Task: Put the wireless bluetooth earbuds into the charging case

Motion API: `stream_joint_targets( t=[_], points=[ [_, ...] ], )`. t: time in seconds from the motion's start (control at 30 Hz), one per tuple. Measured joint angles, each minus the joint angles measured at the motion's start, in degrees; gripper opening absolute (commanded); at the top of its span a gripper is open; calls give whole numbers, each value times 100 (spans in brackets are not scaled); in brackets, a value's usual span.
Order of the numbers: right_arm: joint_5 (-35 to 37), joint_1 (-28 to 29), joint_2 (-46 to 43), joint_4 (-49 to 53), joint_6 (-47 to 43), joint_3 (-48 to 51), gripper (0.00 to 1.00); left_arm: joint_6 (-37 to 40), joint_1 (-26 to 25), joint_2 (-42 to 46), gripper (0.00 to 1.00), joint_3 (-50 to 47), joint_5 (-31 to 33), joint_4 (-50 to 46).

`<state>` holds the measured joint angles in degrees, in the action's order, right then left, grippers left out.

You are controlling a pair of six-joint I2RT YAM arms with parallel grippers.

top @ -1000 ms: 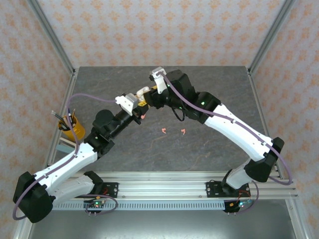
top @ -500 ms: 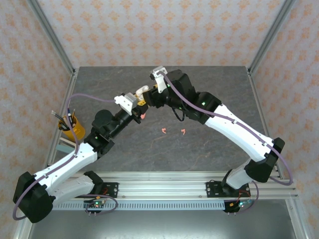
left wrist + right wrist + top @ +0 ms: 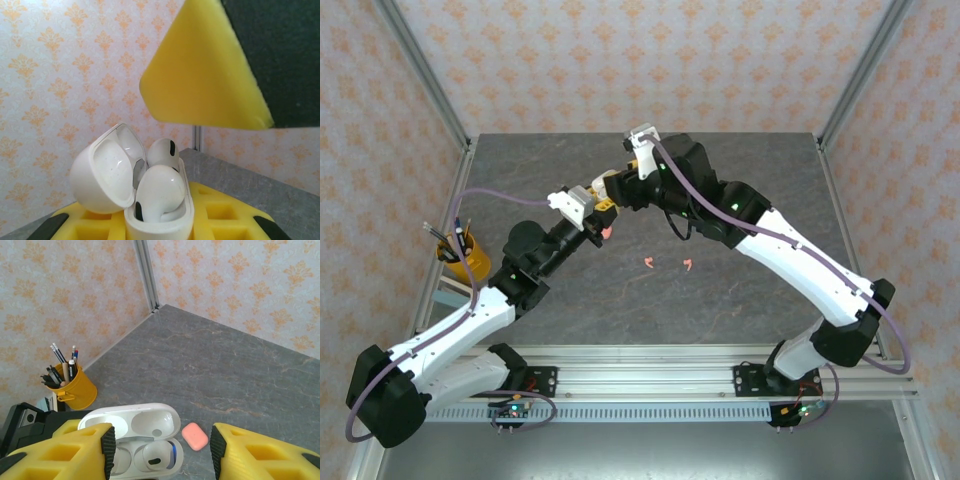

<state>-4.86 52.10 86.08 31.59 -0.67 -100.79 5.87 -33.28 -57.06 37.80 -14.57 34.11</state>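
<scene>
Left wrist: left jaws clamp the white case [image 3: 150,230]; right jaws apart above; nudging the proud near earbud [image 3: 159,192] could eject it.

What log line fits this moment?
left pincer shut on white case | right pincer open | white buds in case | pink buds on table

Looking it all over, I find no word, brand, number or sign that can be read, neither on the white charging case [image 3: 102,180] nor on the yellow pen cup [image 3: 76,389]
</scene>
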Motion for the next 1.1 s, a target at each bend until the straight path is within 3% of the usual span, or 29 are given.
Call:
stream_joint_targets(
  t=[0.23,0.4,0.77,1.1],
  points=[
    [96,-42,0,13,197,-79,55,0,0,0,0,0,0,0],
    [105,-297,212,354,531,-721,56,2,0,2,0,0,-4,-2],
    [-280,-957,2135,2627,1001,-3814,55,2,0,-24,0,0,-313,-26],
    [-844,-1032,2900,3825,1010,-4258,53,2,0,-264,0,0,-621,-144]
  ],
)
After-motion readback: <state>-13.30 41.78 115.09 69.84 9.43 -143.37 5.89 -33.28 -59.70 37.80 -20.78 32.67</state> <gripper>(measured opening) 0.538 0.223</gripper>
